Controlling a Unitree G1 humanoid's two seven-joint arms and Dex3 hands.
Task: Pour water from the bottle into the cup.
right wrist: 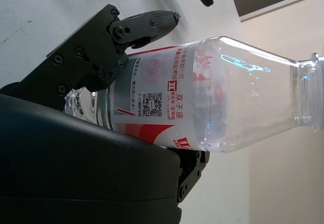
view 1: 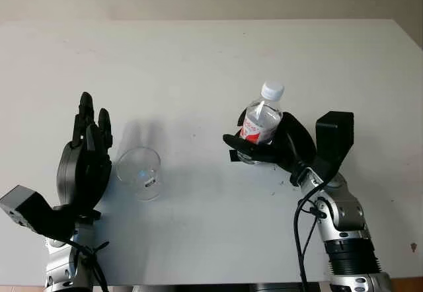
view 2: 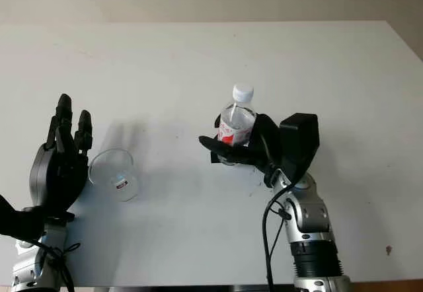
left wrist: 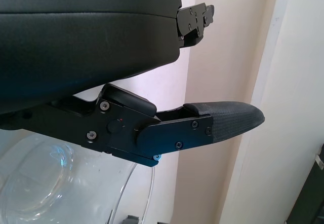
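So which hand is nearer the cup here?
Left. The left hand stands open right beside the cup; the right hand is off to the cup's other side, gripping the bottle.

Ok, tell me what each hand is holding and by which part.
The right hand grips the bottle around its labelled lower body, cap on. The left hand is open beside the cup, holding nothing.

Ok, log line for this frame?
right hand: shut on bottle, capped, upright | left hand: open beside cup | pour: not started
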